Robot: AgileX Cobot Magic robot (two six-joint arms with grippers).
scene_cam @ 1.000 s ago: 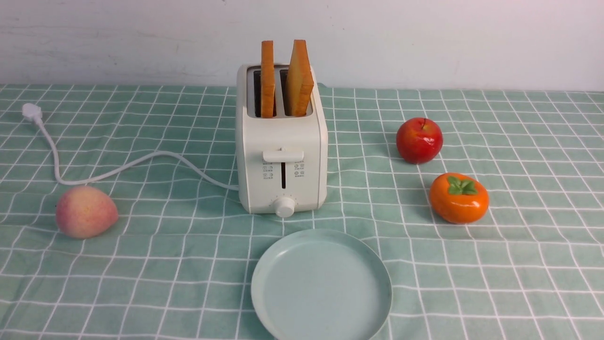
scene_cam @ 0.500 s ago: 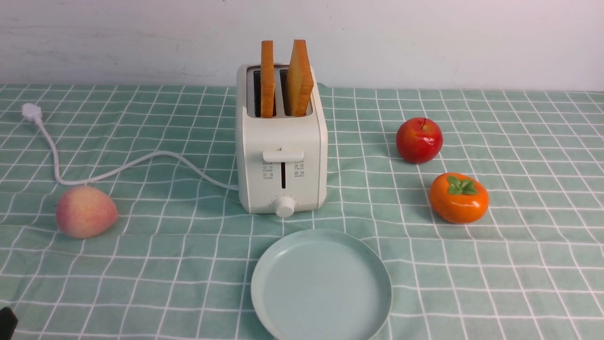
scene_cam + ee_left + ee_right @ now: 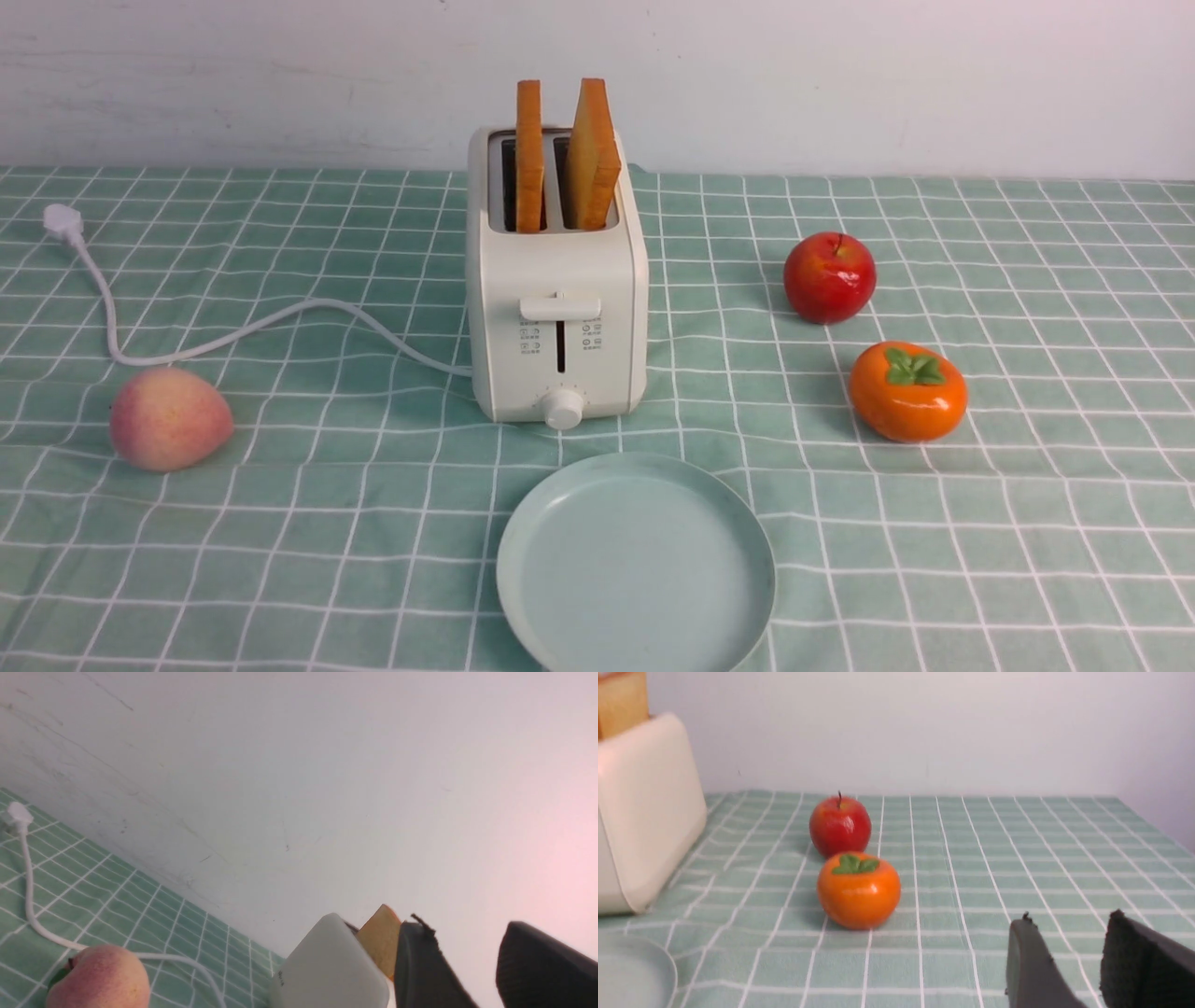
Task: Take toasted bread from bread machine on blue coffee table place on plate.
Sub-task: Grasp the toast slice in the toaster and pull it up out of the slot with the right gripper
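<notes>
From my front camera I have the table (image 3: 1055, 551) spread across the view, its green cloth ruled with a white grid. The cream toaster (image 3: 560, 327) is the tallest thing on it, lever and knob facing me. The pale blue-green plate (image 3: 637, 569) lies just in front of it, bare, its near edge cut off by my view. Two slices of toast stick up from the toaster, one per slot: the left slice (image 3: 529, 159) nearly upright, the right slice (image 3: 591, 159) tilted. The peach (image 3: 171, 419) sits well to the left, the persimmon (image 3: 907, 392) to the right, and the red apple (image 3: 830, 278) just behind the persimmon. The white cord (image 3: 252, 327) runs left from the toaster, ending in a plug (image 3: 63, 223) behind the peach. On my wrist cameras, the left end effector (image 3: 467, 947) and right end effector (image 3: 1069, 933) each show dark fingers parted by a modest gap, partway open, holding nothing.
</notes>
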